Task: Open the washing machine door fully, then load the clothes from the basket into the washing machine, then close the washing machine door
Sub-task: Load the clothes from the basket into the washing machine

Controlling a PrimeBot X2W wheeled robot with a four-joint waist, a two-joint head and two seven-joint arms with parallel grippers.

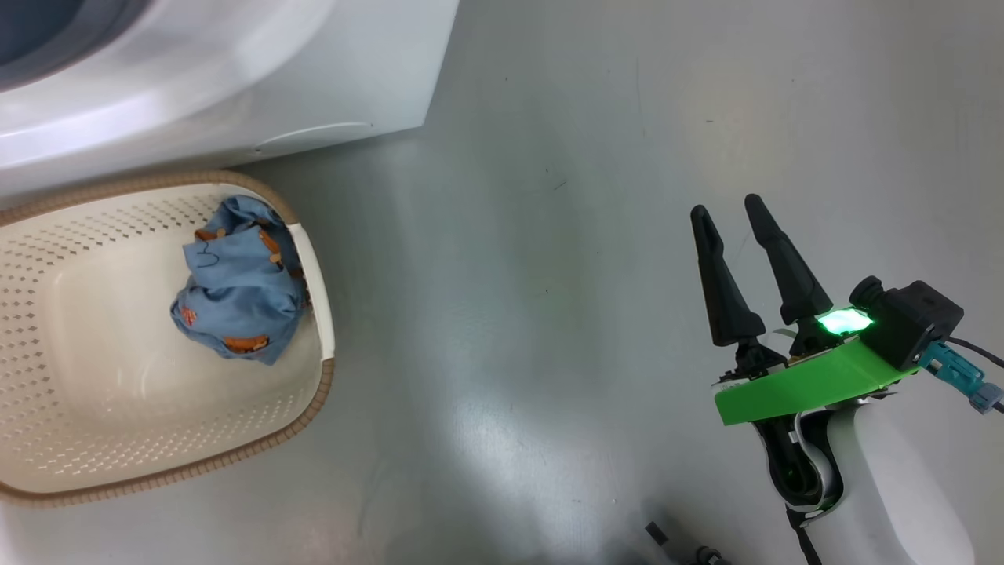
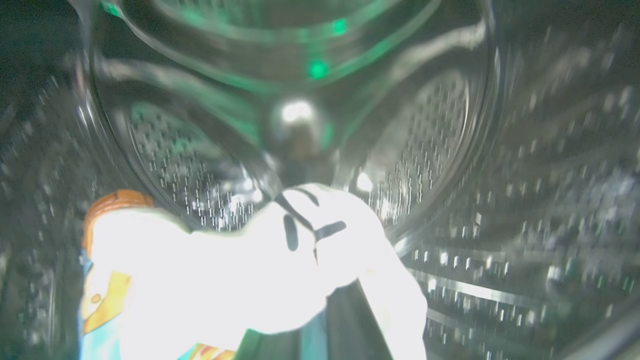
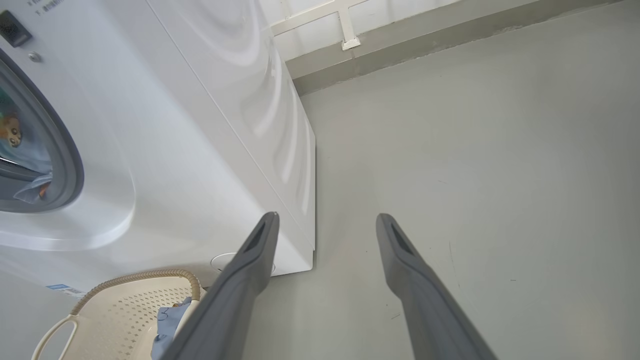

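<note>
Cloth bundle (image 1: pixel 235 290), long axis 12-to-6, at basket's (image 1: pixel 78 235) 3 o'clock wall — grey floor (image 1: pixel 510 314); right end effector (image 1: pixel 725 205) open, left end effector gripping garment (image 2: pixel 225 280) in drum (image 2: pixel 500 280).

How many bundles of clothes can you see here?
2. One bundle lies in the basket; the other is inside the washing machine drum. More may be hidden inside.

Floor (image 1: pixel 549 329) under me: smooth grey, glossy, with soft pale patches of glare. A few small dark scuffs (image 1: pixel 558 185), scattered well apart. At the far edge, a white wall (image 3: pixel 310 47) with a darker grey skirting band (image 3: pixel 400 57) along its foot. White rail (image 3: pixel 344 25) fixed to the wall, its post touching the skirting's top.
</note>
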